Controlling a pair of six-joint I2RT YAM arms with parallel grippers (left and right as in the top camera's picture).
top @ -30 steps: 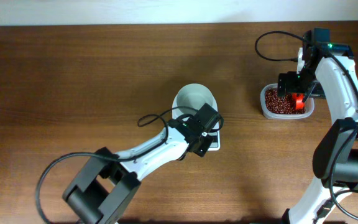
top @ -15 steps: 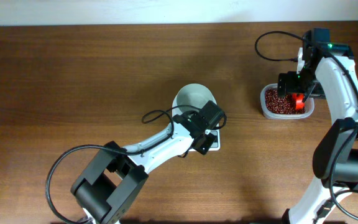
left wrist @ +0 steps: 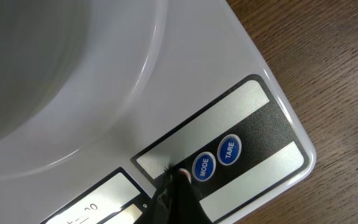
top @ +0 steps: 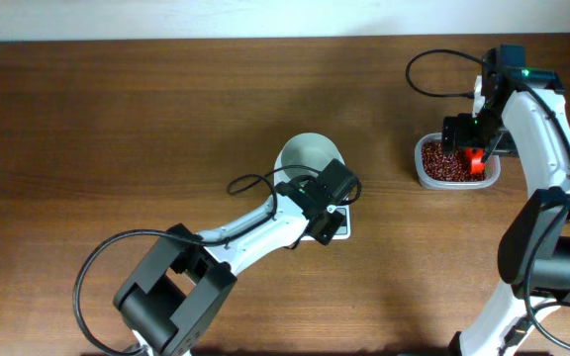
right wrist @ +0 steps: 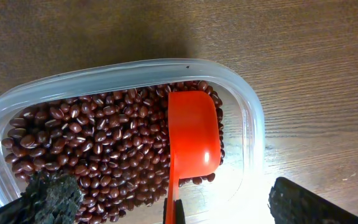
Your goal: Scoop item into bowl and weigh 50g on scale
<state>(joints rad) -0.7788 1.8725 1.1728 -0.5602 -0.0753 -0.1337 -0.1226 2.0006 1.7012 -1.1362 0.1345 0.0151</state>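
On the scale (left wrist: 229,68), left wrist alone shows MODE, TARE buttons (left wrist: 202,166).

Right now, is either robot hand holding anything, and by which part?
Nothing is held. The right gripper stands open over the red scoop lying in the beans; the left gripper is shut, its tip on the scale.

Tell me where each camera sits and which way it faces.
Overhead: fixed above the table, looking down on both arms, the bowl on the scale, and the tub of beans.
Left wrist: on the left arm, looking down at the scale's buttons; the shut left gripper shows at the bottom.
Right wrist: on the right arm, looking down into the tub; the open right gripper shows, fingers flanking a red scoop.
Shared: overhead and right wrist both show tub and scoop.
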